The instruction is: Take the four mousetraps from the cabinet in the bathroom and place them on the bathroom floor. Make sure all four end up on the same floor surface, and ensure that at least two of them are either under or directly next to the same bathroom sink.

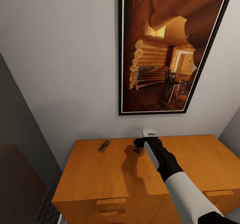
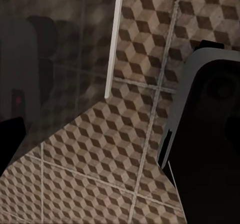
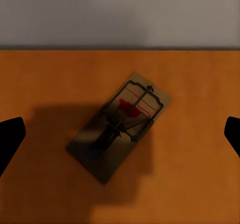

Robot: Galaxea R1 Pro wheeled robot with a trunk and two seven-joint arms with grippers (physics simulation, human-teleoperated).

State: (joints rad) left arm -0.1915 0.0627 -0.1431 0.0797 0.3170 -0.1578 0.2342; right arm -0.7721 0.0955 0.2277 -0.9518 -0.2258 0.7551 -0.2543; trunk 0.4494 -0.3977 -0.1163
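Observation:
The orange-brown cabinet (image 1: 100, 177) stands against the wall, and two mousetraps lie on its top. One mousetrap (image 1: 104, 146) rests near the back left. The other mousetrap (image 3: 120, 126), a brown board with dark wire and a red mark, lies straight below my right gripper (image 1: 137, 148). That gripper hovers open over it, its fingertips (image 3: 10, 139) wide apart on either side and touching nothing. My left gripper (image 2: 120, 139) hangs low over the cube-patterned bathroom floor (image 2: 100, 149), one dark fingertip (image 2: 10, 139) showing at the edge, holding nothing.
A large framed picture of a log interior (image 1: 166, 47) hangs on the wall above the cabinet. A small white piece is part of my right gripper. Drawer handles (image 1: 111, 201) line the cabinet front. A dark partition (image 1: 16, 134) rises at the left.

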